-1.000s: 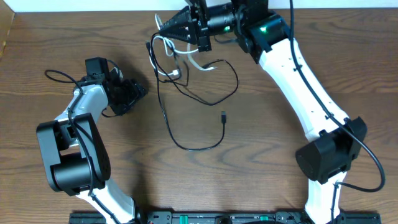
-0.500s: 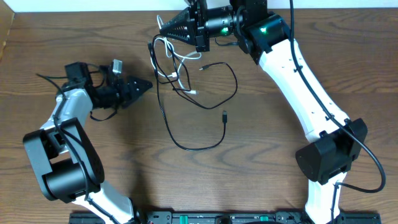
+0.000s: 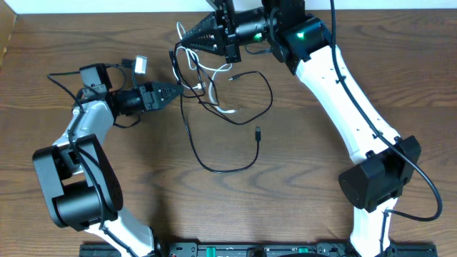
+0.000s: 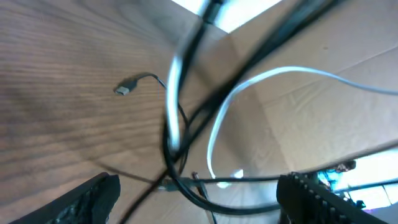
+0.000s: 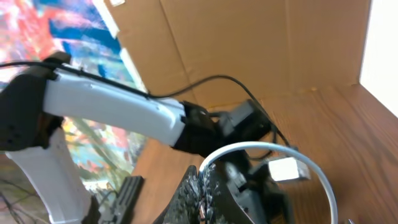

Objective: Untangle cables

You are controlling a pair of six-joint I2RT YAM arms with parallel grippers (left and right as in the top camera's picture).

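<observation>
At left, my left claw (image 3: pixel 173 91) points across the table (image 3: pixel 300 185) at the knot. Its fingers are spread wide and closed on nothing, with strands of the tangle lying between them, placed, I judge, to take a second hold. At centre, the black cable (image 3: pixel 257 132) trails down the wood in a loose loop, its plug lying free. At upper centre, my right claw (image 3: pixel 183 37) is clamped tight on the white cable (image 5: pixel 267 145), apparently lifting the knot so loops hang apart.
</observation>
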